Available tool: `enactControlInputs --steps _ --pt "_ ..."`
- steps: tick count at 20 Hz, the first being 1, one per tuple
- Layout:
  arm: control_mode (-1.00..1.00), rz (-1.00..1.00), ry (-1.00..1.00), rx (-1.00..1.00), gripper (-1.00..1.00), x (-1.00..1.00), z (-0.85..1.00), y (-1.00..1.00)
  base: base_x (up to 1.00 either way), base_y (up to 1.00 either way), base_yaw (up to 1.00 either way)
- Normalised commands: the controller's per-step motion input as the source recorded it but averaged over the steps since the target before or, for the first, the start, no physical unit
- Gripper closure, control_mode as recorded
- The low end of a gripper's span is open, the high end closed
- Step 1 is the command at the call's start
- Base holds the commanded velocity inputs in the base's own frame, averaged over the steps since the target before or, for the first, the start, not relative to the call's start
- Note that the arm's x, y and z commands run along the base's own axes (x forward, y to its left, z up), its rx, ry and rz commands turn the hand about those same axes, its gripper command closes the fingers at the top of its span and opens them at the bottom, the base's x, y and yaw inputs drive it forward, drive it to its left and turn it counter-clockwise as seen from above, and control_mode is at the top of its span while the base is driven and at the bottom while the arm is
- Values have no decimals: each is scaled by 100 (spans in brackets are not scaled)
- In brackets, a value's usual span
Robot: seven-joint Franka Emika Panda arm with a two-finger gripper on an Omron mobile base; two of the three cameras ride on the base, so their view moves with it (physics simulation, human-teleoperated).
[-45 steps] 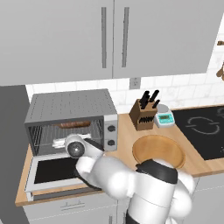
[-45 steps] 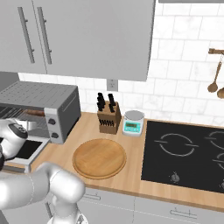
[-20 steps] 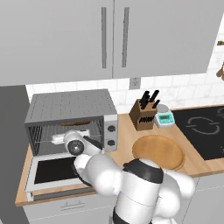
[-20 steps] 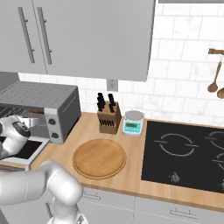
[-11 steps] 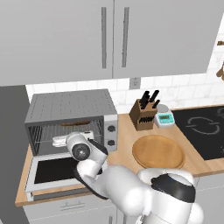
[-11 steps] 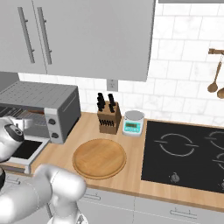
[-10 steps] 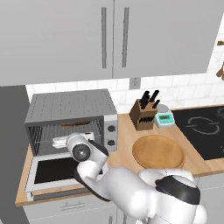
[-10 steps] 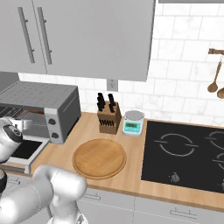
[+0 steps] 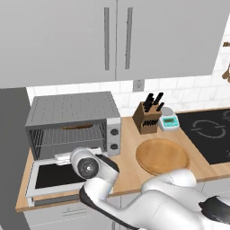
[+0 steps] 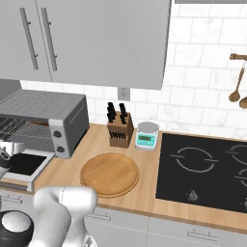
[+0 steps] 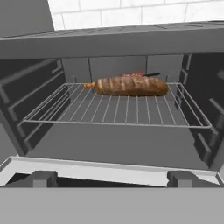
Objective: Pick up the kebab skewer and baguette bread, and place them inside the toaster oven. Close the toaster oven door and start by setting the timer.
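Observation:
The toaster oven (image 9: 72,110) stands at the left of the counter with the toaster oven door (image 9: 49,176) dropped flat. On its wire rack (image 11: 118,109) lies the baguette bread (image 11: 131,85), toward the back. The kebab skewer (image 11: 142,75) lies right behind it, only its dark tip and a reddish strip showing. My gripper (image 11: 113,179) is open, just outside the oven mouth above the door, with nothing between its fingers. From the left base view my wrist (image 9: 87,166) hovers over the door, and the loaf (image 9: 78,126) shows as a brown strip inside.
Right of the oven (image 10: 48,113) sit a knife block (image 10: 118,129), a small kitchen scale (image 10: 146,135) and a round wooden board (image 10: 109,174). A black cooktop (image 10: 207,171) lies further right. Wall cabinets (image 9: 117,40) hang above the counter.
My hand has drawn back out of the oven mouth and a little lower over the door. The gripper stayed open. Baguette and skewer have not moved on the rack.

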Motion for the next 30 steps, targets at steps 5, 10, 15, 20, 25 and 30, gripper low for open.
enactControlInputs --steps 5,10,15,20,25,30 --pt "-100 -1 11 0 -100 -78 2 -1 0 0 0" --pt "-100 0 15 0 -100 -65 0 -4 0 0 0" --pt "-100 0 19 2 -100 -70 4 -11 0 0 0" --pt "-100 0 24 0 -100 -56 15 0 0 0 0" --pt "-100 0 21 0 -100 -36 10 4 0 0 0" --pt "-100 0 19 0 -100 -46 -8 5 0 0 0"
